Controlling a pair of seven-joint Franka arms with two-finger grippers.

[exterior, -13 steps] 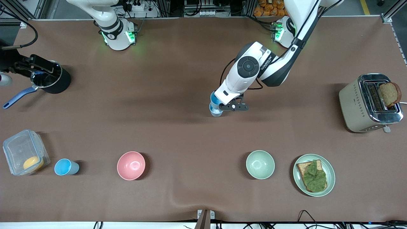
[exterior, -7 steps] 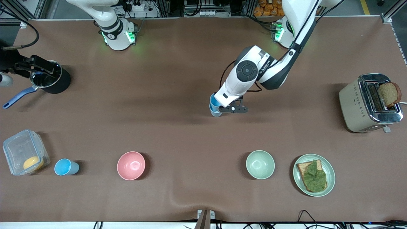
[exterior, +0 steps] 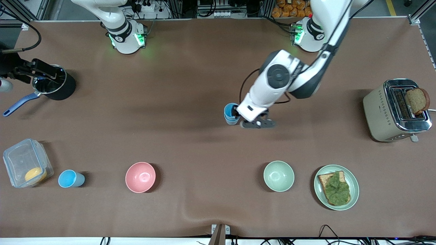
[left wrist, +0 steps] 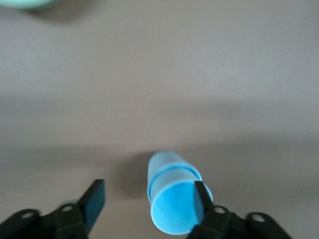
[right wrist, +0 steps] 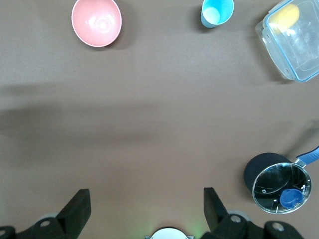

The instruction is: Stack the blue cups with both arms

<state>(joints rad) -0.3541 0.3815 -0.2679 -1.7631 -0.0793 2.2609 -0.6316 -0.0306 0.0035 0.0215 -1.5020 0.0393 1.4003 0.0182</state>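
Tapered, smooth blue cups [exterior: 231,113] nested — left gripper [left wrist: 149,199] spread beside them.

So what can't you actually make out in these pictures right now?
- Right tool: partly out of the front view past its left edge; only the open fingers show in the right wrist view.
- Stacked blue cups: in the front view the left arm covers part of them; the left wrist view is blurred, so their seating is unclear.
- Left tool: open, one finger at the rim; contact cannot be told.
- Pot: the small blue thing inside is too small to name.
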